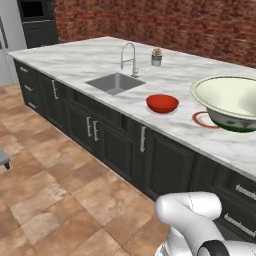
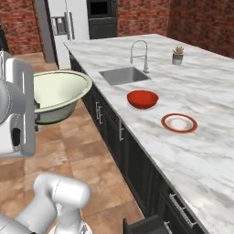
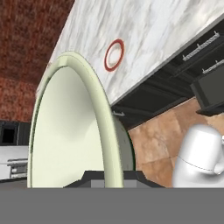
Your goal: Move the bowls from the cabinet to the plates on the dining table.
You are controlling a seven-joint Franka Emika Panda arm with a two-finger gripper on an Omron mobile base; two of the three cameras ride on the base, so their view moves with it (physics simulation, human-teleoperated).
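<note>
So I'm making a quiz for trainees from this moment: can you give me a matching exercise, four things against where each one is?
Things:
1. red bowl
2. cream bowl
3. red-rimmed plate
4. small potted plant

Places:
A. bare on the marble, nothing on it
B. held in the shut gripper, over the floor beside the island
C. beyond the tap, far side of the top
D. on the marble between sink and plate

Pairs: 1-D, 2-B, 3-A, 4-C
</note>
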